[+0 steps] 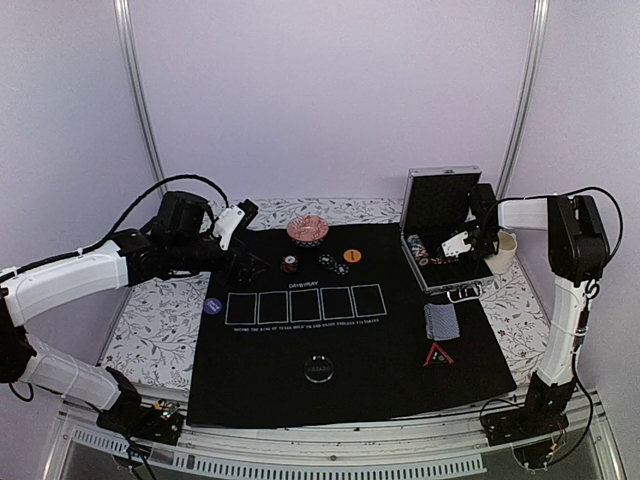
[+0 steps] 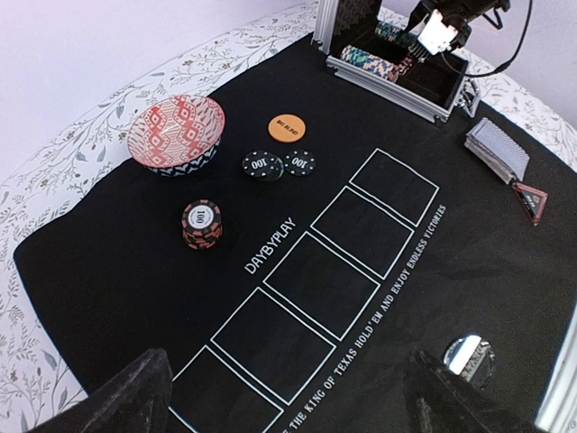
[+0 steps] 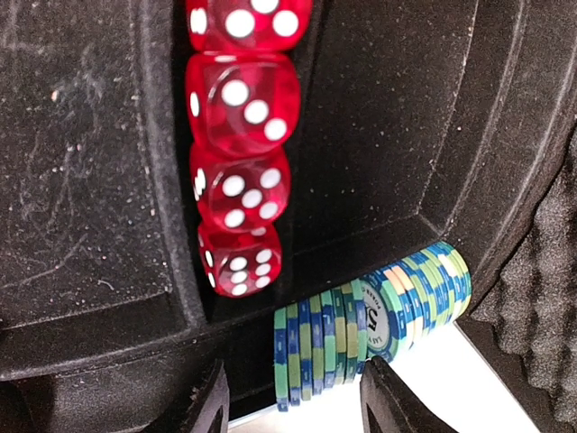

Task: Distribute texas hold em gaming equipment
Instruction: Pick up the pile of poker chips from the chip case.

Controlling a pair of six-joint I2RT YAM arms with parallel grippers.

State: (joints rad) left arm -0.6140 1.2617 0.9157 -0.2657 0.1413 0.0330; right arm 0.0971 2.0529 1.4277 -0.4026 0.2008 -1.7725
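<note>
Right wrist view sits low inside the silver case (image 1: 435, 205), where a row of teal chips (image 3: 361, 334) lies on edge in a foam slot. The right gripper (image 3: 293, 397) straddles the near part of that row with its jaws narrowly parted: one finger is against the chips and a dark gap shows at the other, so nothing is clamped. The row runs on behind that finger and its count cannot be made out. Beside it four red dice (image 3: 239, 135) fill a second slot, the top one cut off by the frame. From above, the right arm stands upright at its base and folds forward, its wrist bent down into the case. On the black mat (image 1: 250, 380) lie one red-and-black chip stack (image 2: 201, 223) and two black chips (image 2: 261, 165) marked 100, just beside each other; whether each is single or a short pile is unclear. An orange button (image 2: 287, 127) lies near them, a blue button (image 1: 211, 307) at the mat's left edge and a black button (image 1: 320, 369) near the front. One deck of cards (image 1: 441, 320) has one small triangle (image 1: 437, 355) just in front of it. The left arm stretches low over the mat's far left corner. The left gripper (image 2: 297, 410) hangs wide open above the five white rectangles (image 2: 322, 285), and only its two dark fingertips show at the bottom of its own view. A patterned bowl (image 2: 176, 135) stands at the mat's far edge.
</note>
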